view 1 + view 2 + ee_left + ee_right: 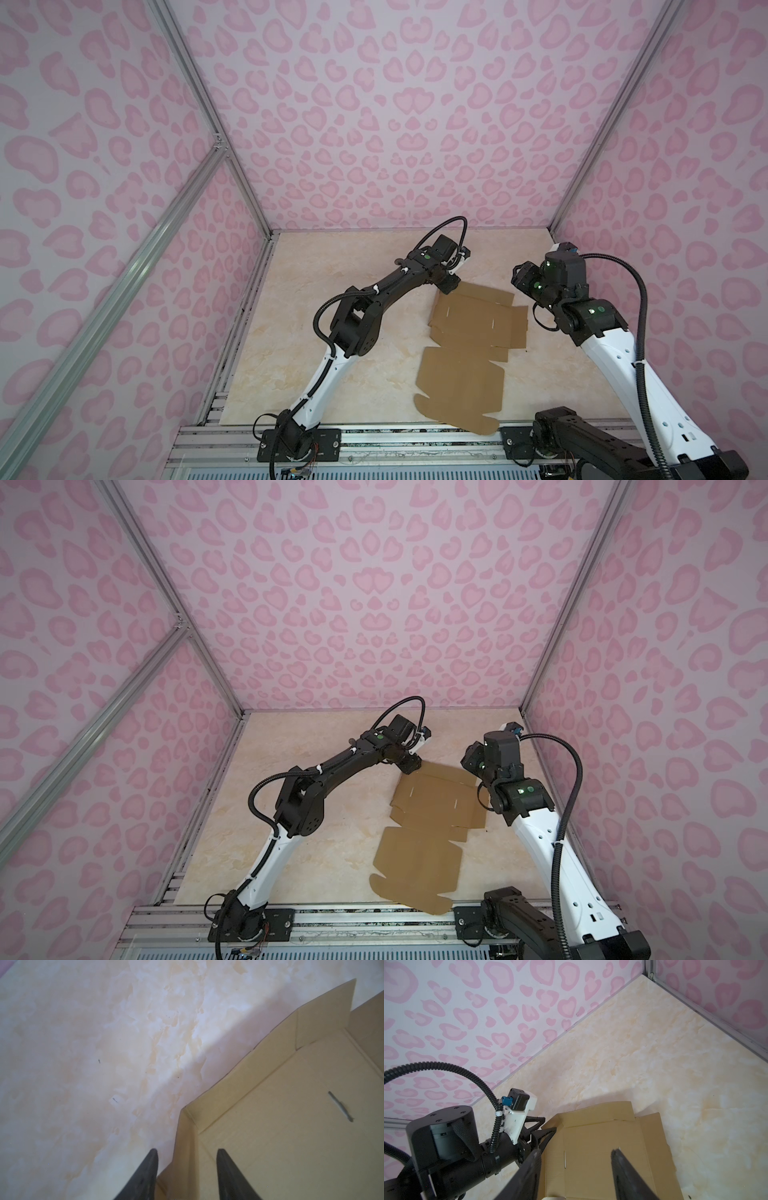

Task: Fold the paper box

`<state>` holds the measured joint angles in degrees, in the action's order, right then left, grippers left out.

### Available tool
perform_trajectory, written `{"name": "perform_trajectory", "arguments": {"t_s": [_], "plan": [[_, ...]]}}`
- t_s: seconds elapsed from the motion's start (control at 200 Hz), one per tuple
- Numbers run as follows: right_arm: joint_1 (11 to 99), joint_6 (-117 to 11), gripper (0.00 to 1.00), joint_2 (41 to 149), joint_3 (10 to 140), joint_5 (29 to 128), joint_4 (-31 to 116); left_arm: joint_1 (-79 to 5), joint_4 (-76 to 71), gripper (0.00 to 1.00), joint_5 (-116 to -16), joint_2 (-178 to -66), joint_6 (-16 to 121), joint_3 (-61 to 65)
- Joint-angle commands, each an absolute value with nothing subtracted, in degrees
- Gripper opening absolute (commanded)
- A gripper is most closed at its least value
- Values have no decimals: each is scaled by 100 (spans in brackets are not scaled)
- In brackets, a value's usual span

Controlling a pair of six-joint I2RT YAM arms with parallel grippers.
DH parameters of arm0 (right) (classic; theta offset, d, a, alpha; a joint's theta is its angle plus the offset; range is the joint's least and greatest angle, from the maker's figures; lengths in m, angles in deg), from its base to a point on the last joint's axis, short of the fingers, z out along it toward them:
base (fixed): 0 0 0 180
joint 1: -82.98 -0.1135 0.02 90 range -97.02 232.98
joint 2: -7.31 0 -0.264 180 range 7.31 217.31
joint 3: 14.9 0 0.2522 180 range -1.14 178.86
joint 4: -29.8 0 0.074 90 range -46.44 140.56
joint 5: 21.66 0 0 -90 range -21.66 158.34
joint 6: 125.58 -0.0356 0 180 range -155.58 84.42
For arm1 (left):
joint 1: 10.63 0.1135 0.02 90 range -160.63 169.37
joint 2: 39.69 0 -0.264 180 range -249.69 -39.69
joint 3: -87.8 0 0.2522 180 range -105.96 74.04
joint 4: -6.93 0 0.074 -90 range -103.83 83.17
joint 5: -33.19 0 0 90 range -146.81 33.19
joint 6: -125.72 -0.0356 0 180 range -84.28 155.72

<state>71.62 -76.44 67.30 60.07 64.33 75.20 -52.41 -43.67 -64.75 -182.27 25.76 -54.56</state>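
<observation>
Right of centre in a top view, the paper box (469, 328) is lying mostly flat. I am judging it light, stiff and crease-prone, and am favouring flap edges for a hold. Left gripper (187, 1153) is straddling a raised flap (228, 1086), unclamped; right gripper (576, 1151) is hovering apart, empty.

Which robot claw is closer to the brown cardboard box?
Left. The left gripper straddles a raised corner flap of the paper box; the right gripper hovers above it, apart.

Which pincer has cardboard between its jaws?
The left pincer: the box's raised flap stands between its jaws. The right pincer holds nothing.
</observation>
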Motion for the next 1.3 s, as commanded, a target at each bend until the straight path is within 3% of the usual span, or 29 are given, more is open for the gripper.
{"name": "perform_trajectory", "arguments": {"t_s": [0.0,0.26,0.52,0.545,0.755,0.865,0.94,1.12,1.295], "plan": [[7157,-7568,56,6708,5947,6400,7579,-5194,-4495,49,-6423,-18002,2557,-5351],[7135,-7572,57,6704,5914,6410,7574,-5070,-4542,48,-6347,-17943,2649,-5246],[7094,-7605,57,6681,5915,6378,7553,-5069,-4533,37,-6667,-17961,2794,-5313],[7090,-7603,57,6673,5908,6375,7564,-5068,-4527,31,-6694,-17961,2805,-5319],[7059,-7612,57,6629,5913,6349,7597,-5070,-4559,17,-6813,-17885,2873,-5411],[7017,-7631,57,6602,5899,6319,7625,-5068,-4518,4,-6802,-17748,2886,-5397],[6989,-7672,57,6578,5915,6280,7669,-5059,-4410,4,-6757,-17582,2958,-5324],[6962,-7949,58,6533,5936,6416,7686,-5055,-3536,3,-6315,-16783,3236,-4502],[6917,-8532,59,6717,5796,7167,7404,-5074,-1257,3,-5406,-15361,3651,-2384]]}}
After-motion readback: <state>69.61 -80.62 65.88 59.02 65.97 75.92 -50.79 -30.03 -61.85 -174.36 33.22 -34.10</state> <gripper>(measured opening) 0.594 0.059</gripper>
